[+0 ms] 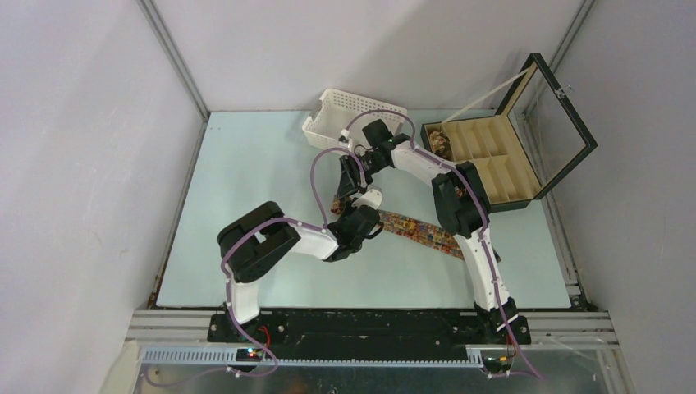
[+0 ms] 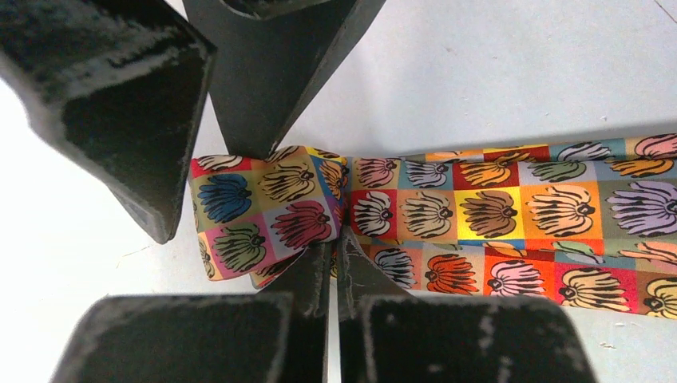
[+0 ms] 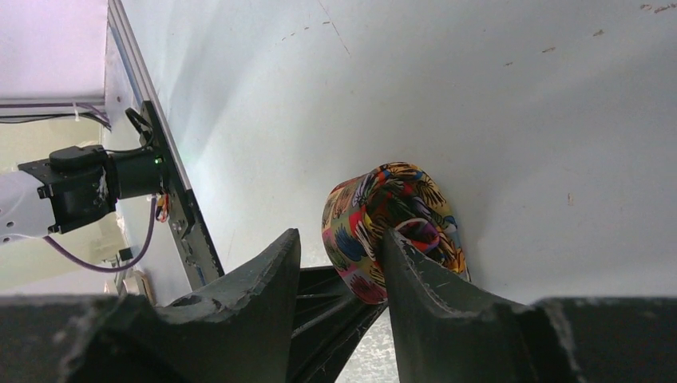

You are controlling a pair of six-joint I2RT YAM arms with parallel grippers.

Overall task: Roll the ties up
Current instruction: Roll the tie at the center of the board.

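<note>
One tie (image 1: 418,231) with coloured squares lies flat across the table's middle; in the left wrist view its flat strip (image 2: 495,211) runs right. Its left end is rolled into a small coil (image 2: 255,215), also shown in the right wrist view (image 3: 375,199). My left gripper (image 2: 342,247) is shut on the tie where the coil meets the strip; from above it (image 1: 365,222) sits at the tie's left end. My right gripper (image 3: 343,235) is open, one finger (image 3: 423,287) inside the coil and the other outside it. From above it (image 1: 354,190) hangs just behind the left gripper.
A black compartmented box (image 1: 513,205) with its glass lid (image 1: 566,115) raised stands at the back right, a coiled tie (image 1: 441,141) in its far-left compartment. A white perforated basket (image 1: 336,115) stands at the back centre, behind the right arm.
</note>
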